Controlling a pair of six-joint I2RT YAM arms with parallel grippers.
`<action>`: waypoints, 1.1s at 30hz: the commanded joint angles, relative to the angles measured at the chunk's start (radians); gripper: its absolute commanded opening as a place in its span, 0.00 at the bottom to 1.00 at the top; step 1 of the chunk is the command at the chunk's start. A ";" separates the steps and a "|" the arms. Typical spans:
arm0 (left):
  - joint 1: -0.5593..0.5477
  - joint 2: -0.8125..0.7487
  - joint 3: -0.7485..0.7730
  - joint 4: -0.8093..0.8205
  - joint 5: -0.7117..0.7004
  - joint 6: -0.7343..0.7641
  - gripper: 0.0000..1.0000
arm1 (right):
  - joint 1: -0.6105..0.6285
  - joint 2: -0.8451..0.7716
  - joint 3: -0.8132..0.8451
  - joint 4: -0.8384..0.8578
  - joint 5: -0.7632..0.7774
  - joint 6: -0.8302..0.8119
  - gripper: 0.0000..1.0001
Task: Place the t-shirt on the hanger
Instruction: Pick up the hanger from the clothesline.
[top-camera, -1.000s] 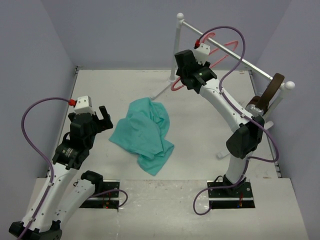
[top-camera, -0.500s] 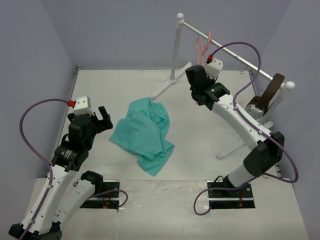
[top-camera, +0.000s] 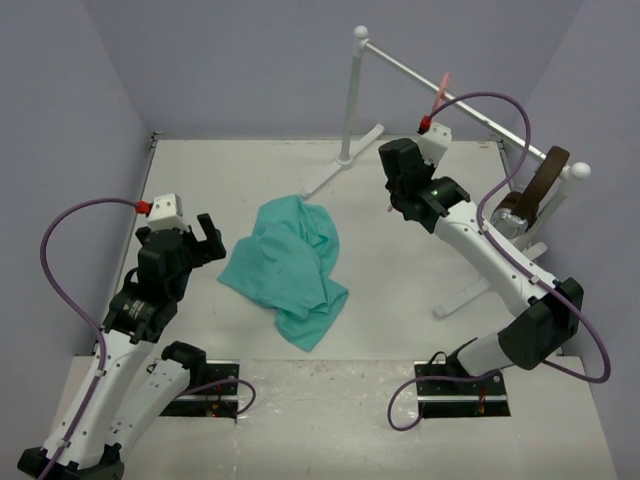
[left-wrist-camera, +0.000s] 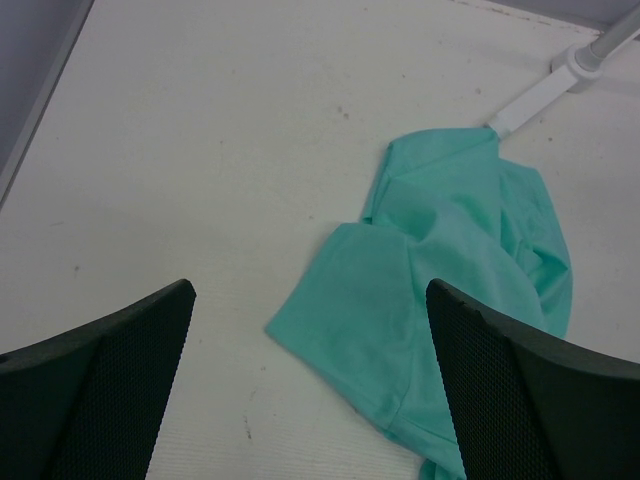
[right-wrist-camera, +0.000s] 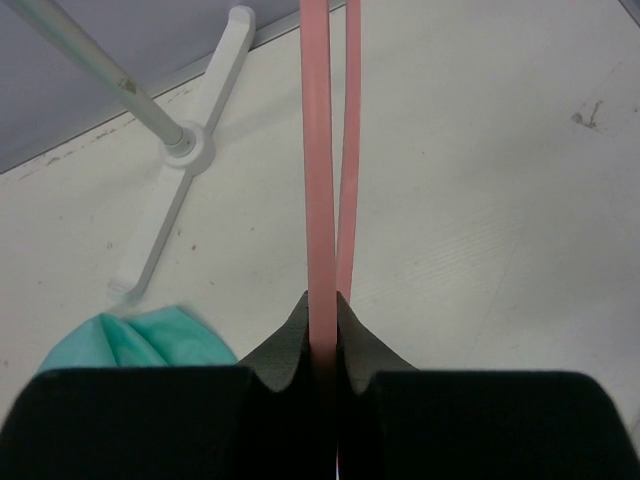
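The teal-green t-shirt (top-camera: 290, 265) lies crumpled on the table's middle left, and shows too in the left wrist view (left-wrist-camera: 450, 250) and at the lower left of the right wrist view (right-wrist-camera: 130, 340). My right gripper (right-wrist-camera: 323, 320) is shut on one thin bar of the pink hanger (right-wrist-camera: 320, 150), high up beside the rail. From above, only a short pink piece of the hanger (top-camera: 441, 82) shows against the rail. My left gripper (top-camera: 208, 238) hangs open and empty just left of the t-shirt, whose near corner lies between its fingers (left-wrist-camera: 308, 300) in the wrist view.
A silver rail with white ball ends (top-camera: 470, 110) runs across the back right on a white upright (top-camera: 352, 95) with a cross foot (top-camera: 335, 172). A brown and silver strap-like object (top-camera: 535, 195) hangs at its right end. Grey walls close the table in.
My right gripper has closed on the hanger's bar. The right arm has swung right, and the hanger has turned from broadside to edge-on. The left arm and the t-shirt have not moved.
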 joint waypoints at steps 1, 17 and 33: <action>0.006 -0.005 -0.006 0.045 0.003 0.009 1.00 | -0.003 -0.054 -0.009 0.067 -0.001 -0.055 0.00; 0.006 0.022 0.004 0.055 0.058 0.015 1.00 | -0.003 -0.182 0.052 -0.012 -0.111 -0.267 0.00; 0.003 0.195 -0.032 0.178 0.458 -0.103 1.00 | -0.002 -0.482 -0.157 -0.199 -0.433 -0.339 0.00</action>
